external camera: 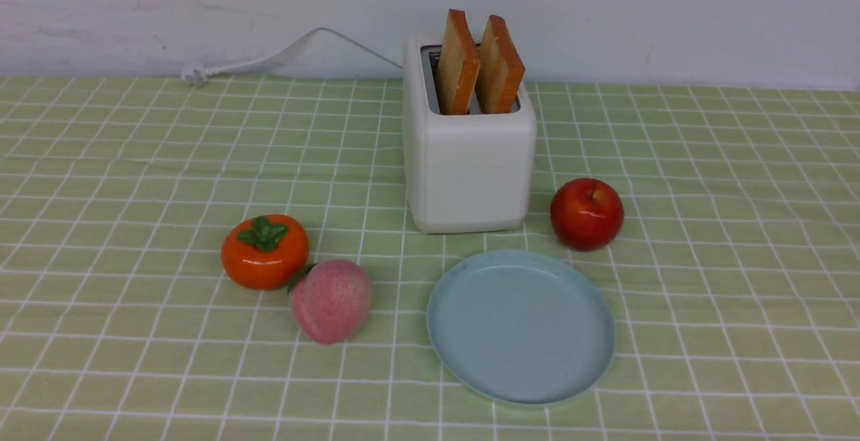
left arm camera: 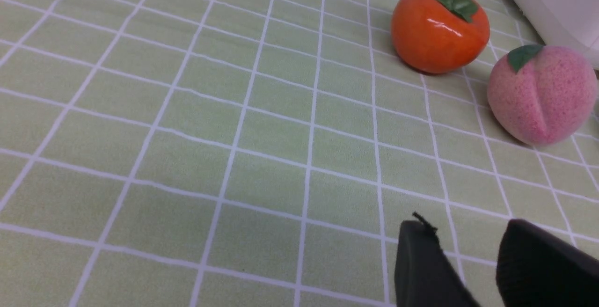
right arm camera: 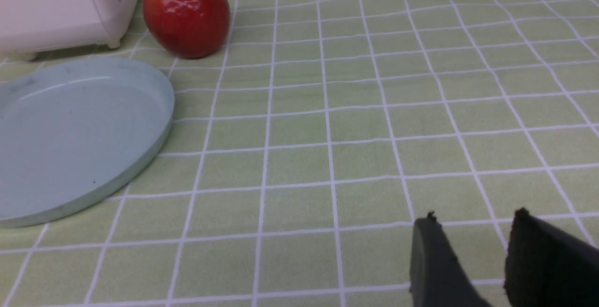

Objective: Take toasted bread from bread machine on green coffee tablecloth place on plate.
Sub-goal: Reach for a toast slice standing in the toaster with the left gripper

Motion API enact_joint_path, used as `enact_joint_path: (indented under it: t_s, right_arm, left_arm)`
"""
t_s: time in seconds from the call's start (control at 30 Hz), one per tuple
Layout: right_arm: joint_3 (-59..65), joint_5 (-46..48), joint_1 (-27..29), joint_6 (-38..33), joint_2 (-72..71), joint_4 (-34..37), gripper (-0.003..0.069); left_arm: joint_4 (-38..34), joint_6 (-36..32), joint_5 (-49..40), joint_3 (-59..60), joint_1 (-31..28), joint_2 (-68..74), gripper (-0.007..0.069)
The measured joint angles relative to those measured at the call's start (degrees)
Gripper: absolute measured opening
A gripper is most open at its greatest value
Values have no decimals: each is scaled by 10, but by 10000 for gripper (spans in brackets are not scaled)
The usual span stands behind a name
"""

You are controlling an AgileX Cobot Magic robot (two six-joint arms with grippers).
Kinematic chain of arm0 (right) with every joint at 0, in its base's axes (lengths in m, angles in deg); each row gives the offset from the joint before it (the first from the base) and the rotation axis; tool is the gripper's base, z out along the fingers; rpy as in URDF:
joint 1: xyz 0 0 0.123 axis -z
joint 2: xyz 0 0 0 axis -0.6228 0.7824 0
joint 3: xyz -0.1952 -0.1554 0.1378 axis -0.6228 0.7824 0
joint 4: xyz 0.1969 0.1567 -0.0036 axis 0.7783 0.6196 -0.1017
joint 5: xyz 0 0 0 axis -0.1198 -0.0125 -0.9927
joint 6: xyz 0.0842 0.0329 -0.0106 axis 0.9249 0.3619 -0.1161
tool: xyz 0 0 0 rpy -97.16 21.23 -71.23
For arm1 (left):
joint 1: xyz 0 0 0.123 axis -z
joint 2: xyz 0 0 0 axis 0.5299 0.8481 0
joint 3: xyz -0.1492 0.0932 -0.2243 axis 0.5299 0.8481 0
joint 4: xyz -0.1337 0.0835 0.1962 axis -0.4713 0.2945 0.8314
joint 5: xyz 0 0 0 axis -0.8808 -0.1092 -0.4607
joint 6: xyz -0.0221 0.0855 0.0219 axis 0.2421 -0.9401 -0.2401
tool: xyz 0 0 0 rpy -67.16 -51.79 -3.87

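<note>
Two golden-tan toasted bread slices (external camera: 459, 64)

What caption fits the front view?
Two toast slices stand in the white toaster, empty plate in front, apple, persimmon and peach nearby.

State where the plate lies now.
In the front view the plate lies just in front of the bread machine, the red apple behind its right edge, the pink peach to its left.

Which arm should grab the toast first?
Probably the right. The right gripper, open, looks across open tablecloth at the bread machine and plate. On the left gripper's side, a persimmon and peach crowd the way.
</note>
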Motion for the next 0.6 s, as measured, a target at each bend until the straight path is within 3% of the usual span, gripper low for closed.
enact_joint_path:
  t_s: [0.6]
  right_arm:
    - [0, 0, 0, 0, 0, 0, 237]
  left_arm:
    - [11, 0, 40, 0, 0, 0, 238]
